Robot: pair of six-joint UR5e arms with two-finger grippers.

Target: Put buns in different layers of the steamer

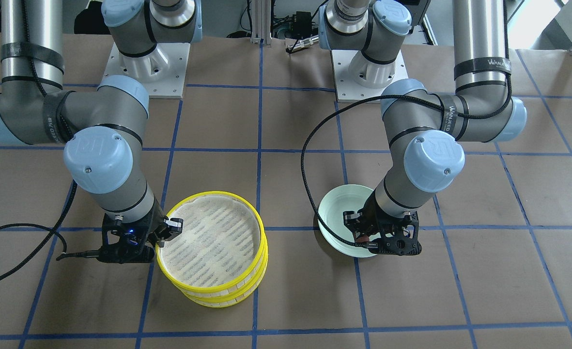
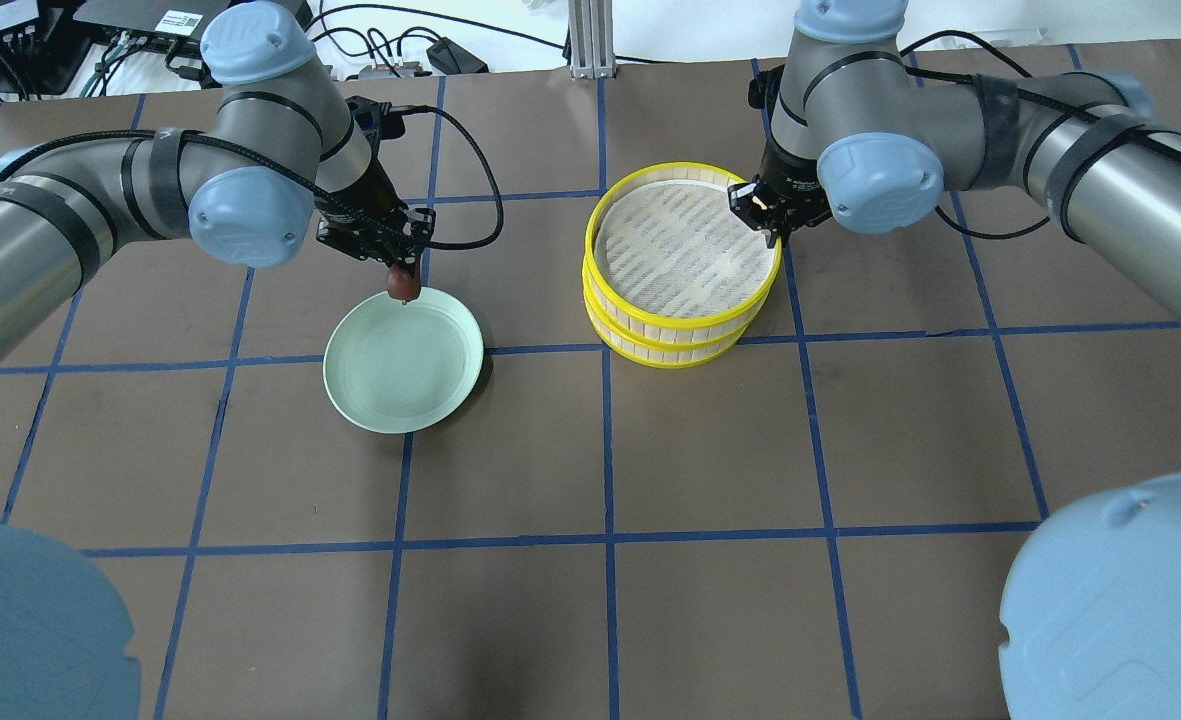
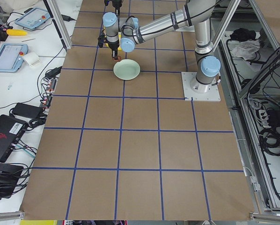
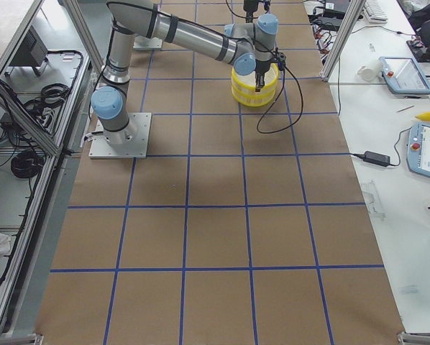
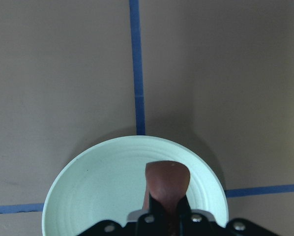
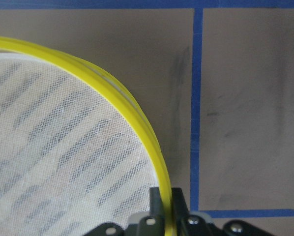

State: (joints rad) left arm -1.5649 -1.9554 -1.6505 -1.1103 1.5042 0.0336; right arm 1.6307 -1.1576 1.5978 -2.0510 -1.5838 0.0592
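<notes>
Brown bun [image 2: 403, 284] in left claw [image 2: 401, 268] over plate [image 2: 350, 398]; right claw [image 2: 762, 216] pinching steamer [image 2: 685, 322].

steamer [image 2: 685, 338]: bright yellow rims, pale slat sides, whitish mesh liner, grey-striped. bun [image 2: 402, 284]: reddish-brown. plate [image 2: 380, 400]: pale green. counter [image 2: 710, 450]: brown, blue grid.

My table [image 2: 710, 450]: brown paper top, blue tape grid [image 2: 607, 450]. At 12 o'clock: aluminium post [image 2: 582, 35]; brightly lit white bench [image 4: 387, 115] with tablets [image 4: 404, 72], power brick [image 4: 377, 156], black cables [image 3: 51, 75]. At 6 o'clock: frame rails [image 3: 264, 70], cable coils [image 3: 271, 136].
</notes>
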